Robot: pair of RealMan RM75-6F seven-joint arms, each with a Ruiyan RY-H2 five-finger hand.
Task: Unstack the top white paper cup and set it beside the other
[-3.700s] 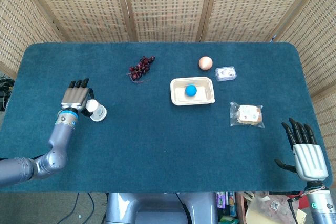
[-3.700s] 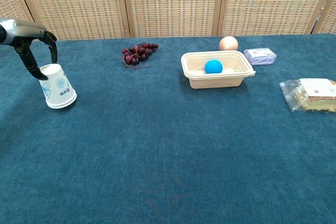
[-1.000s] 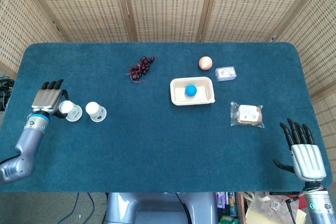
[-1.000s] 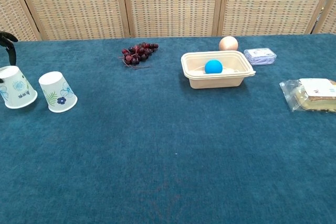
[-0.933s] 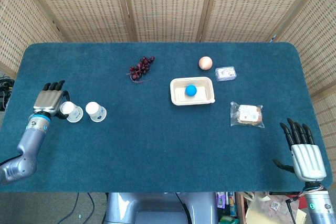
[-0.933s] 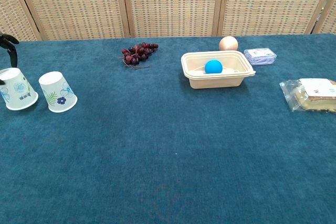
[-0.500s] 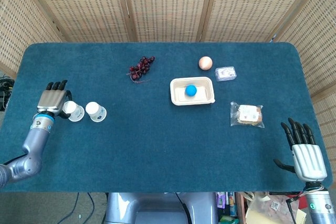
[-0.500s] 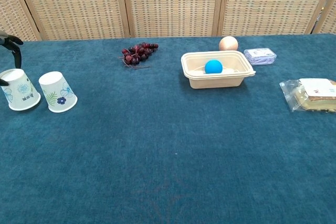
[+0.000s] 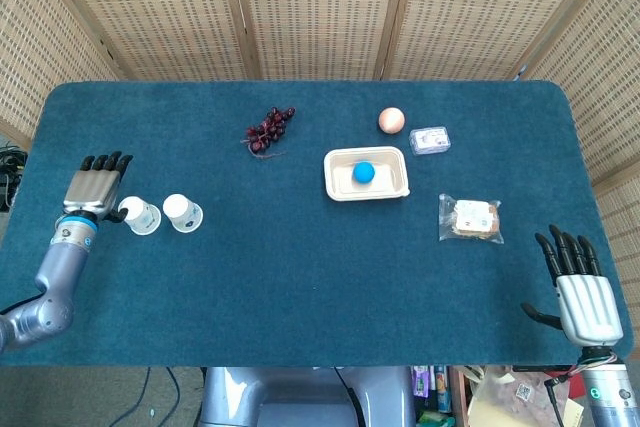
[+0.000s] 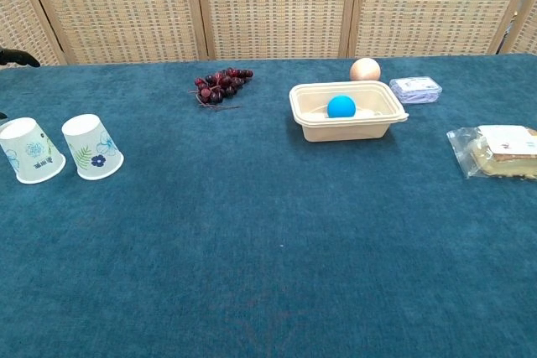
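Observation:
Two white paper cups with blue flower prints stand upside down side by side on the blue tablecloth at the left. The left cup [image 9: 141, 215] [image 10: 31, 151] is just right of my left hand [image 9: 94, 187]. That hand's fingers are spread and it holds nothing; its thumb is close beside the cup, and I cannot tell whether it touches. The chest view shows only a dark fingertip [image 10: 17, 57] of it at the left edge. The other cup [image 9: 183, 212] [image 10: 92, 147] stands a small gap to the right. My right hand [image 9: 581, 293] hovers open over the table's near right corner.
A bunch of dark grapes [image 9: 269, 129] lies behind the cups. Mid-table are a beige tray [image 9: 340, 185] holding a blue ball [image 9: 363, 172], an egg [image 9: 391, 120], a small clear packet [image 9: 429, 139] and a wrapped sandwich [image 9: 471, 218]. Wicker screens stand behind.
My left hand lifted one cup off the other, set it down to the left, and has now opened and drawn back from it. The right hand stayed put.

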